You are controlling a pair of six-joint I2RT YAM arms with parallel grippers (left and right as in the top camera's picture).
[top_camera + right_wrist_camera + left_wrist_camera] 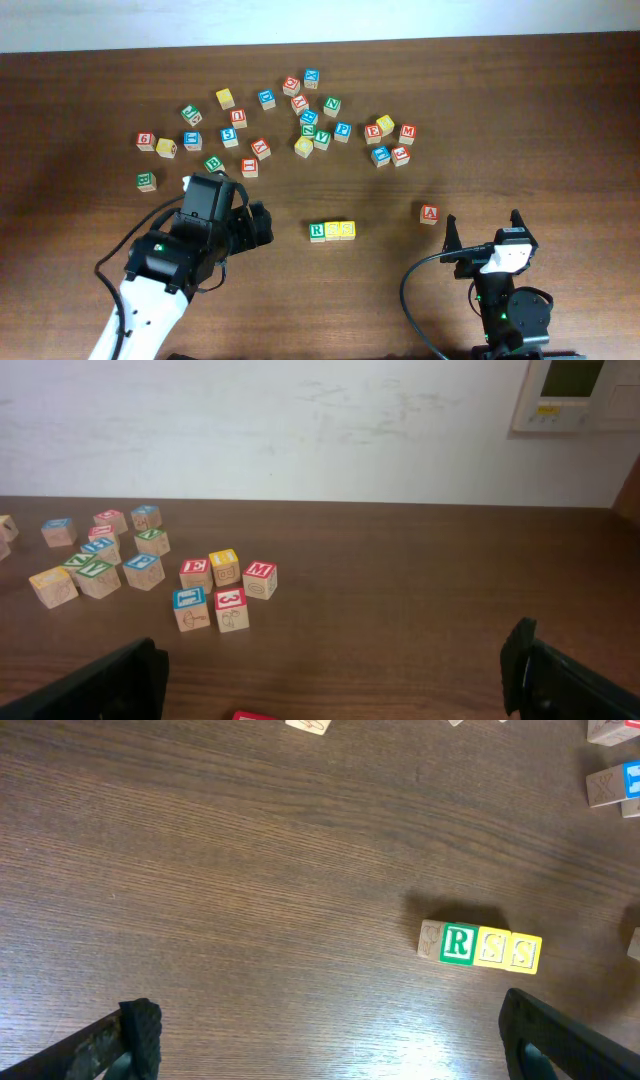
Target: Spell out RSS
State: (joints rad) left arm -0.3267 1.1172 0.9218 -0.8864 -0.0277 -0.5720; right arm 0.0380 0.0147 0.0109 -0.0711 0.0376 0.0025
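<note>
Gaping wide, the left gripper [328,1025] and right gripper [335,660] hold nothing.

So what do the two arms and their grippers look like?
Left arm: white shell, black joints, a green light, black cable looping alongside. Right arm: black base with a green light, white wrist block, looping black cable. Left gripper and right gripper are black.

White-and-black left arm [150,275] stretched out behind its black two-finger left gripper [265,224], fingers [140,1025] spread wide. Black two-finger right gripper [482,230] also gaped wide, wrist directly behind fingers [140,670].
</note>
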